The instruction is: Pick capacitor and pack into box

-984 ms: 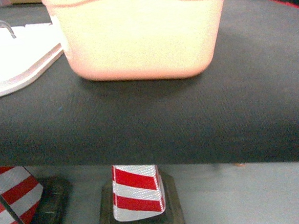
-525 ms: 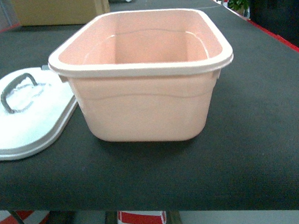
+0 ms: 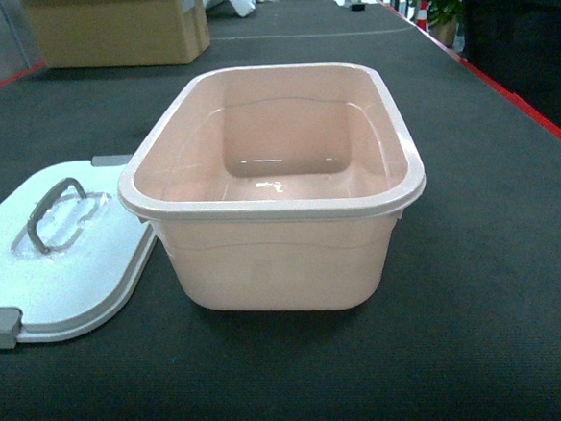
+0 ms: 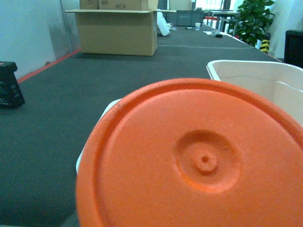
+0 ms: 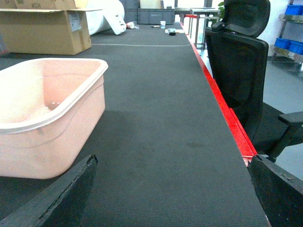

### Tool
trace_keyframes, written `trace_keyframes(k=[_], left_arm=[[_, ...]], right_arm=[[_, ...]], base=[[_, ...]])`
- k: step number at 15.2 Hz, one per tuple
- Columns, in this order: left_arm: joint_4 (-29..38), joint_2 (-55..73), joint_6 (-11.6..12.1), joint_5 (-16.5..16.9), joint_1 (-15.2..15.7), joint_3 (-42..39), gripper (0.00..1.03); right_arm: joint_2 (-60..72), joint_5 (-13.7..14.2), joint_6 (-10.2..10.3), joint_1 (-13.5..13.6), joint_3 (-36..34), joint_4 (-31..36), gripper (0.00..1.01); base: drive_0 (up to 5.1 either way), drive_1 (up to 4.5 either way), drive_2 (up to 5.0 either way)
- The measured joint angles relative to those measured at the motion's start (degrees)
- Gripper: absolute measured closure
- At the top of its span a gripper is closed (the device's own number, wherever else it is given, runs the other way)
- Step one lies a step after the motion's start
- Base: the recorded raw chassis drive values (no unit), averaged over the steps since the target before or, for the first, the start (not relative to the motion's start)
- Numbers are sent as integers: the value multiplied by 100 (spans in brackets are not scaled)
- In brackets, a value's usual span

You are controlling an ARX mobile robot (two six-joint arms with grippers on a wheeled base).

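Box [image 3: 276, 259] open, lid [image 3: 63, 274] touching its left; capacitor [image 4: 199, 161] near

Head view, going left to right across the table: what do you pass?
White lid with its grey loop handle → pinkish tub, open and empty → bare black table top → red table edge.

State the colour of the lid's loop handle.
Grey, on the white lid; handle shows best in the head view.

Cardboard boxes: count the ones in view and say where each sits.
1. The cardboard box stands at the far left of the table, behind the lid and the box. Others may lie out of frame.
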Motion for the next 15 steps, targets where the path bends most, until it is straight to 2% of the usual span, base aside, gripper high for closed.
trace_keyframes(k=[15], left_arm=[[0,0,0,0,0,0,59]], right_arm=[[0,0,0,0,0,2,3]], base=[[0,0,0]])
